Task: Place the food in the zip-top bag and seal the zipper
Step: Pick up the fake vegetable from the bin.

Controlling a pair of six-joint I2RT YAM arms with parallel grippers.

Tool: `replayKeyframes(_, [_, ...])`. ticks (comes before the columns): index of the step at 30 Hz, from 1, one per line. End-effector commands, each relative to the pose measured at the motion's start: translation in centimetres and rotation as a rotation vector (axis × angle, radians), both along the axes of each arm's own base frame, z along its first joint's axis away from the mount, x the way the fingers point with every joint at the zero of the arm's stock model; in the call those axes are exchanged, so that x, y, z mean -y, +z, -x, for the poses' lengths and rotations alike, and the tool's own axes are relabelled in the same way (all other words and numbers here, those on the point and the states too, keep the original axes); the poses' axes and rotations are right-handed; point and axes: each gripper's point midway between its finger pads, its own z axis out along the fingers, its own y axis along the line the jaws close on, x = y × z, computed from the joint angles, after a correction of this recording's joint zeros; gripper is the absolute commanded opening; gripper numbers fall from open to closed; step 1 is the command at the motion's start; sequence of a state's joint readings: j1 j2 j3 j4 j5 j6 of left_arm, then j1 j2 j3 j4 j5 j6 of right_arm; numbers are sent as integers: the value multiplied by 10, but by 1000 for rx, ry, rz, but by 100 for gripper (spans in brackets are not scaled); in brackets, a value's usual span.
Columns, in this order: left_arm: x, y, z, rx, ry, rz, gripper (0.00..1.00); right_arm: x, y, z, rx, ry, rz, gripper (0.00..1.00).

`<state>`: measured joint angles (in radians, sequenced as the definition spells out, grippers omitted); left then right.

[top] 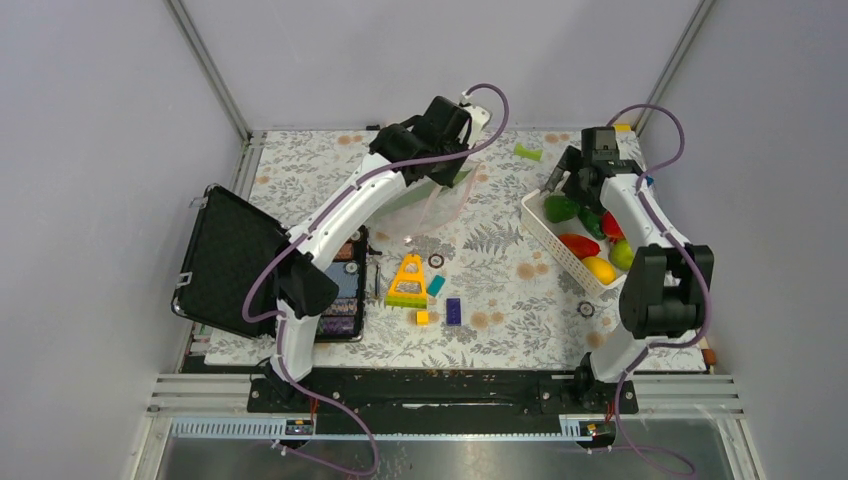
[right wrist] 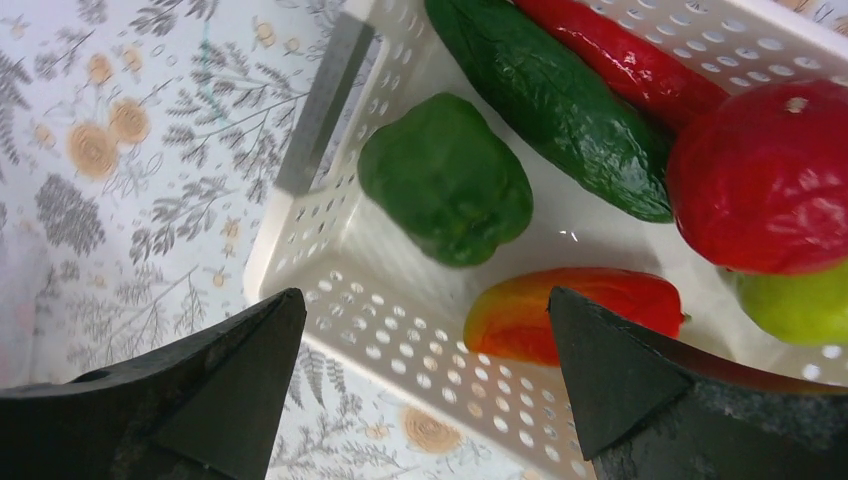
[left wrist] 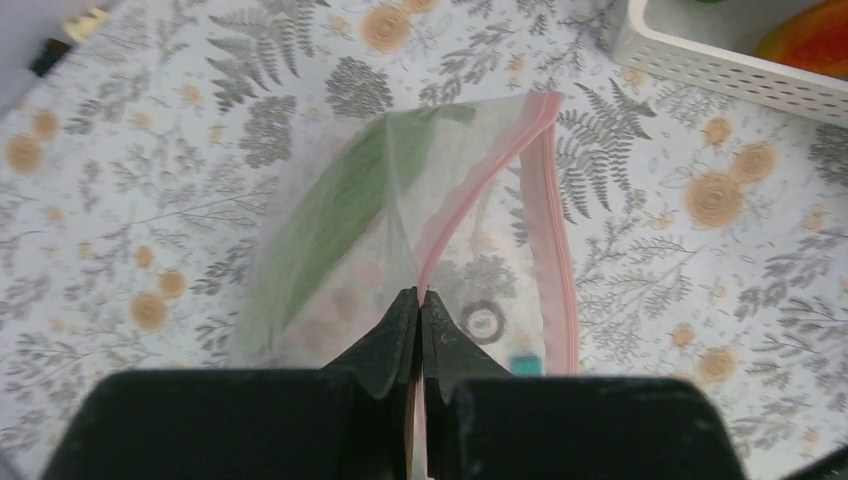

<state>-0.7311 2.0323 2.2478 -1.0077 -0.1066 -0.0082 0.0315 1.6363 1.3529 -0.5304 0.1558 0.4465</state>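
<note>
- Zip-top bag (left wrist: 400, 230) is pinched at its mouth edge by the left gripper (left wrist: 420, 300), whose black fingertips are pressed tight together on the film.
- The zipper (left wrist: 552, 250), a thin pinkish-red strip, splits into two runs here. One leads straight into the pinch and the other swings out to the side nearer the white slotted basket (left wrist: 720, 75), so the mouth gapes.
- A blurred green shape shows through the clear film, and I cannot tell what it is.
- From the top camera, the bag (top: 440, 205) sits left of the basket (top: 545, 235) and apart from it, with floral tablecloth between them.
- The right gripper (right wrist: 425, 300) hangs over the basket's far left corner with its two fingers spread wide and nothing between them.
- Inside the basket (right wrist: 400, 310) a green bell pepper (right wrist: 445, 180) lies nearest that corner.
- A dark green cucumber (right wrist: 550, 100) lies beyond it, with a long red pepper (right wrist: 620, 60) alongside.
- A big red round fruit (right wrist: 765, 175) touches the cucumber, and a yellow-green fruit (right wrist: 800, 305) sits just beside the red one.
- A red-and-orange piece (right wrist: 570, 310) lies along the basket's wall.
- Left of the basket, in front of the bag, is the yellow triangular toy (top: 408, 280).
</note>
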Motion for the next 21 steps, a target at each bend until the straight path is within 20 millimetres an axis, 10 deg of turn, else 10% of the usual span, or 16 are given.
replayKeyframes(1, [-14, 67, -7, 243, 5, -35, 0, 3, -10, -28, 20, -109, -84, 100])
replayKeyframes(21, [-30, 41, -1, 219, 70, -77, 0, 30, -72, -49, -124, -250, -42, 95])
